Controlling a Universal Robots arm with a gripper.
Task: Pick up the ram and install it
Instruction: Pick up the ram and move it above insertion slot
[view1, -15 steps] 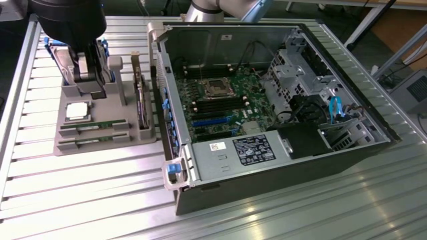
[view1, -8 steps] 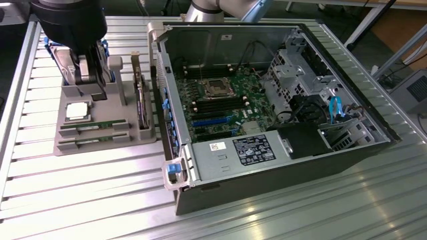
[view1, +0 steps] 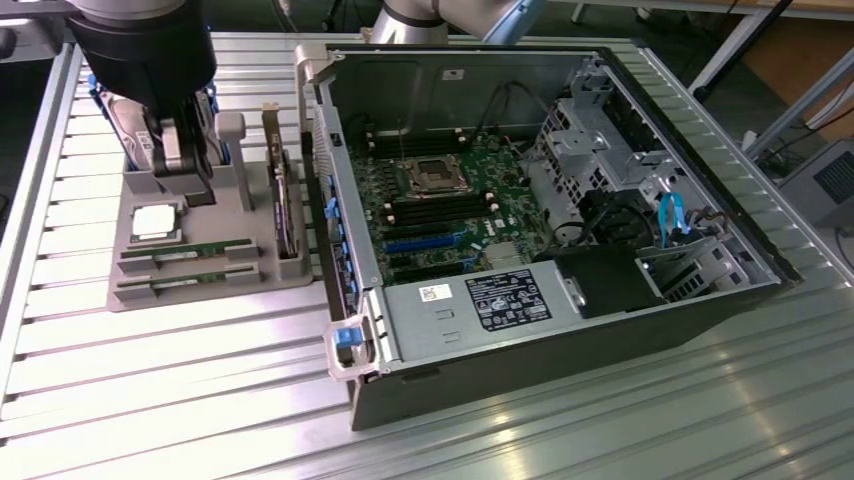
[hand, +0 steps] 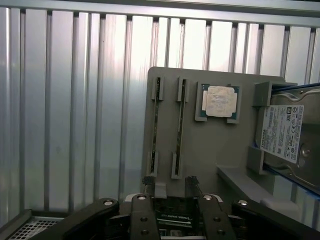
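Jaws wide apart, empty; gripper (hand: 170, 182) hovers above tray.
Computer case (view1: 400, 385): open box, dark sheet metal, hard rims.
Tray (hand: 210, 145): matte grey plastic, moulded slots.
Ram sticks (hand: 155, 125): two thin green boards on edge, parallel, along tray edge opposite hard drive (hand: 282, 132).
Risk: sticks sit close together, so misaligned descent could strike slot wall or neighbour stick. Thin smooth edges could slip from pads.

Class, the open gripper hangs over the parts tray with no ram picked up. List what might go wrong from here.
1. One ram stick lies close beside the other ram stick in the tray; the open gripper might snag both, or the slot walls.
2. The chip sits just beside them; a misaligned descent might knock it.
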